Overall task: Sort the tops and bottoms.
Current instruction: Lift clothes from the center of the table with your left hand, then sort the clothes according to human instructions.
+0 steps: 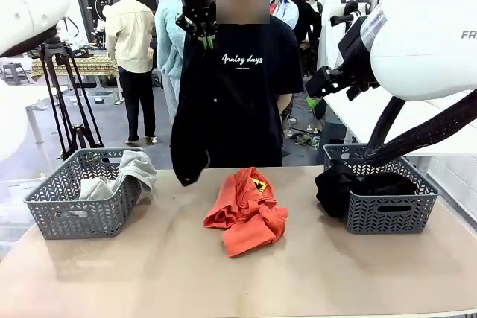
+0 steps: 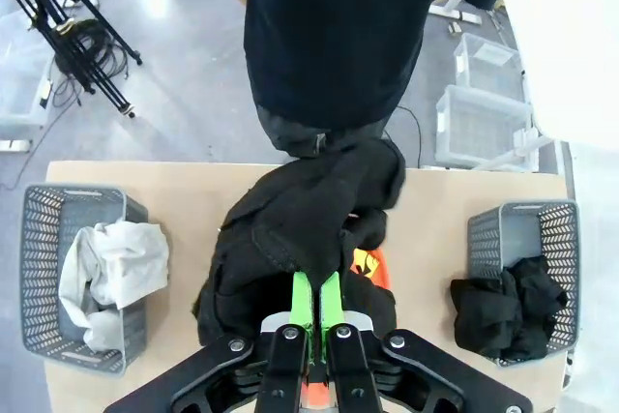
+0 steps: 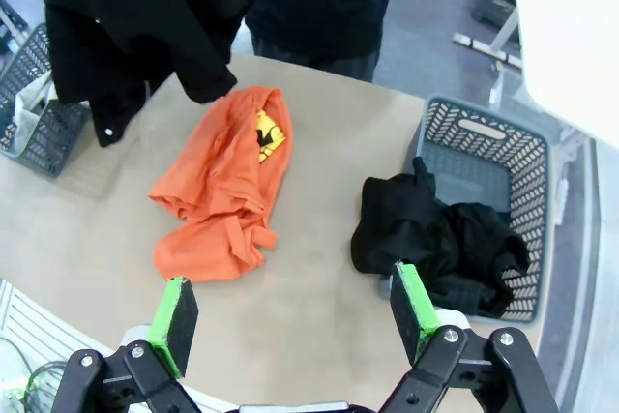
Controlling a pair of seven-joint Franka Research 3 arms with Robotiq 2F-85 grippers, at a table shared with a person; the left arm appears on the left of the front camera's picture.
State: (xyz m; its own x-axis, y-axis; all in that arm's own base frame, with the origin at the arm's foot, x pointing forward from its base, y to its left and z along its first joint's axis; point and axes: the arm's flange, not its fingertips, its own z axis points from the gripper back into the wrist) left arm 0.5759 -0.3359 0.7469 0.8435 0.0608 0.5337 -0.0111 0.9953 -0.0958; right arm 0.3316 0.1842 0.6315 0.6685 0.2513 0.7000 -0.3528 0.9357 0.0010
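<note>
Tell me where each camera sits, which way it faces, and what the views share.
Front view: between the arms on the robot's side, facing the person across the tan table; both white arms show, the left gripper holding up a large black cloth garment.
Left wrist view: above the table, tilted down toward the person; its green-padded fingers clamp that garment.
Right wrist view: above the near edge, tilted down at the table; the right gripper is open.
Shared: all three show the crumpled orange-red cloth garment.
</note>
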